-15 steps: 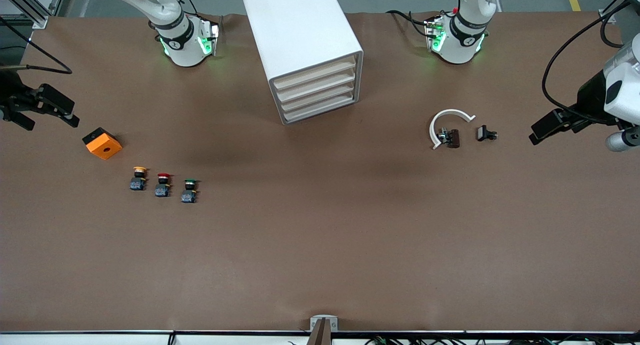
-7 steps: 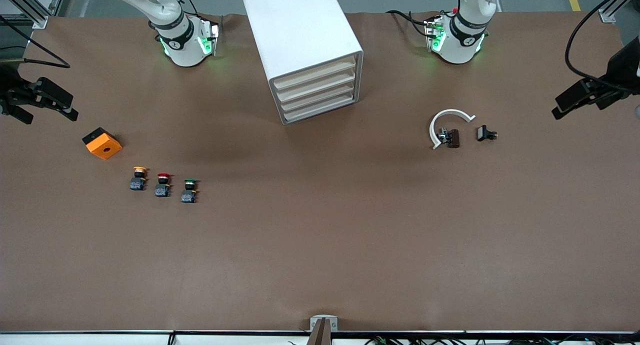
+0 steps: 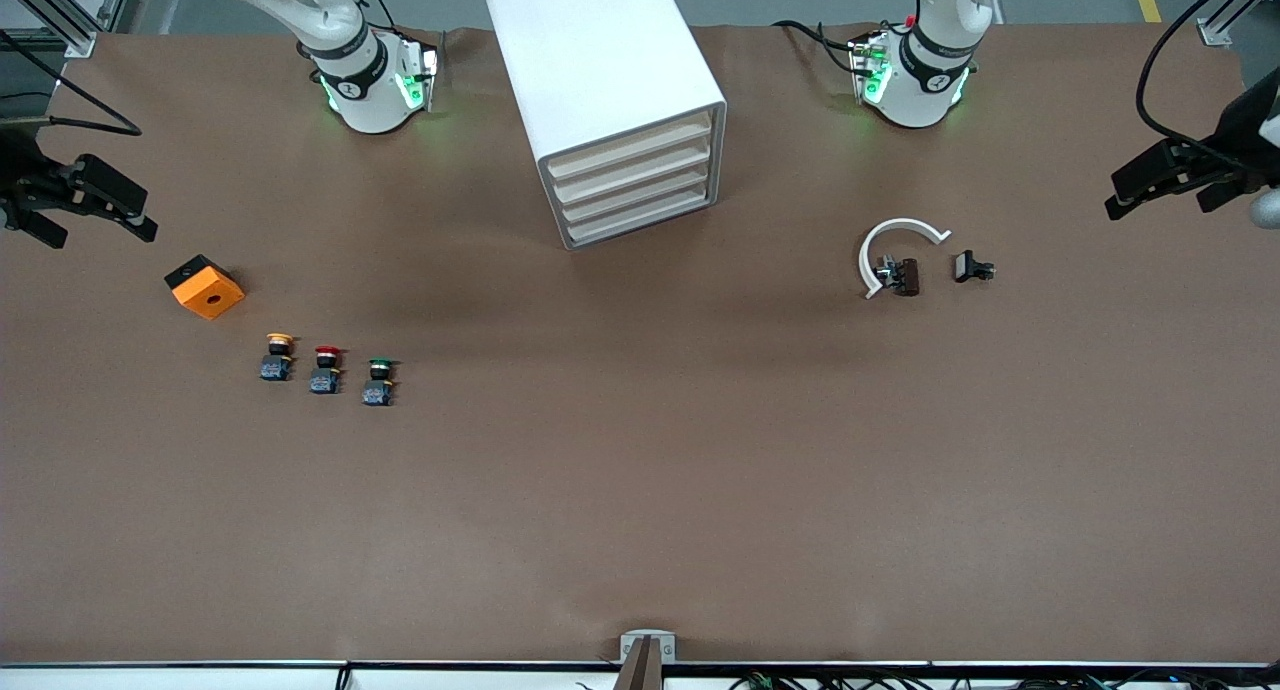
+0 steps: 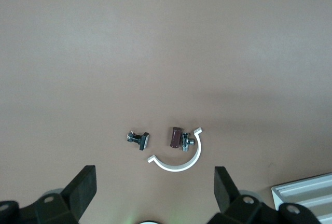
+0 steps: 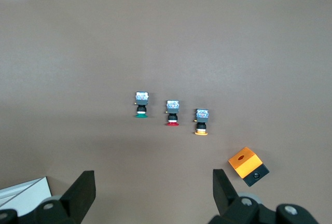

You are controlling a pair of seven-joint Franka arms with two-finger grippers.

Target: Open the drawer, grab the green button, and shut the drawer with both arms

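Both grippers up in the air, jaws spread, empty: left gripper (image 3: 1160, 185) over its table end, right gripper (image 3: 85, 208) over its own. Drawer (image 3: 635, 191) shut in the cabinet (image 3: 590, 60). Green button (image 3: 378, 381) on the table (endmost of a row of three, nearest the cabinet).

Lighting is even and moderately bright from overhead. The brown surface (image 3: 640, 470) shows broad, soft-edged shadow bands near the cabinet (image 3: 608, 100), no hard shadows. Mild glare on the cabinet's white top. Green indicator lights glow at both arm bases. Front view sharp; both wrist views slightly soft, with darker corners.
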